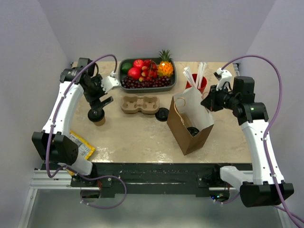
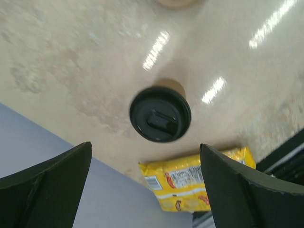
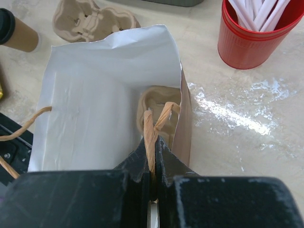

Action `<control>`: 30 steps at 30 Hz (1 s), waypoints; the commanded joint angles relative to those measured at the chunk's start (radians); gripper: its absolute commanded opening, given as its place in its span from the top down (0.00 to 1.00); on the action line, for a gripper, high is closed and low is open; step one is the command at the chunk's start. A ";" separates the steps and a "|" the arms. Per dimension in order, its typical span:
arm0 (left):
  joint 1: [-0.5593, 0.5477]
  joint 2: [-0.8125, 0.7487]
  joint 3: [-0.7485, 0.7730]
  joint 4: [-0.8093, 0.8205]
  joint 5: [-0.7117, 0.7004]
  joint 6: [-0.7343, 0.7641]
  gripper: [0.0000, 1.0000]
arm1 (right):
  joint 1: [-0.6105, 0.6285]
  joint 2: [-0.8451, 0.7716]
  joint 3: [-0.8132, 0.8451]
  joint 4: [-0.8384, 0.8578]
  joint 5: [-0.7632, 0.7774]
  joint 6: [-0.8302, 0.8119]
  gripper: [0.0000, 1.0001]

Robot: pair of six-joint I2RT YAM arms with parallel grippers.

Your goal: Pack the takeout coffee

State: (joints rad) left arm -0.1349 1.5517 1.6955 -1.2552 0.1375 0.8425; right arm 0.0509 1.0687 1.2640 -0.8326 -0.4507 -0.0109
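L arm [image 1: 63,110]: reaches up left side of counter [image 1: 142,137], wrist bent down. Jaws spread wide, holding nothing, poised above takeout coffee [image 2: 160,114], no contact. Coffee upright, lid on, on counter left of cup carrier [image 1: 140,104]; yellow snack pkt [image 2: 190,185] near it. R arm [image 1: 256,128]: elbow out, wrist turned inward. Jaws pinched closed on twine handle [image 3: 151,135] of paper bag [image 1: 190,130], centre-right.

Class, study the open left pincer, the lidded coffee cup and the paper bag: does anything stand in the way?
Nothing visible lies between the left pincer and the coffee cup just below it. Between cup and paper bag sit the cardboard carrier and a loose black lid, probably low enough to lift over.
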 commanded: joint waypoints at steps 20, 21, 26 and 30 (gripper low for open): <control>0.110 0.131 -0.109 -0.053 0.109 0.426 0.00 | -0.003 -0.033 -0.017 0.053 -0.045 0.060 1.00; 0.110 0.145 -0.109 -0.052 0.112 0.434 0.00 | -0.003 -0.033 -0.018 0.053 -0.045 0.058 1.00; 0.110 0.182 -0.109 -0.058 0.085 0.451 0.00 | -0.003 -0.039 -0.015 0.044 -0.043 0.057 1.00; 0.110 0.165 -0.137 -0.059 0.074 0.454 0.00 | -0.003 -0.042 -0.018 0.040 -0.040 0.055 1.00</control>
State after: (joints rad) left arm -0.0311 1.7359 1.5558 -1.3029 0.2047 1.2549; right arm 0.0509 1.0508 1.2503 -0.8135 -0.4713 0.0345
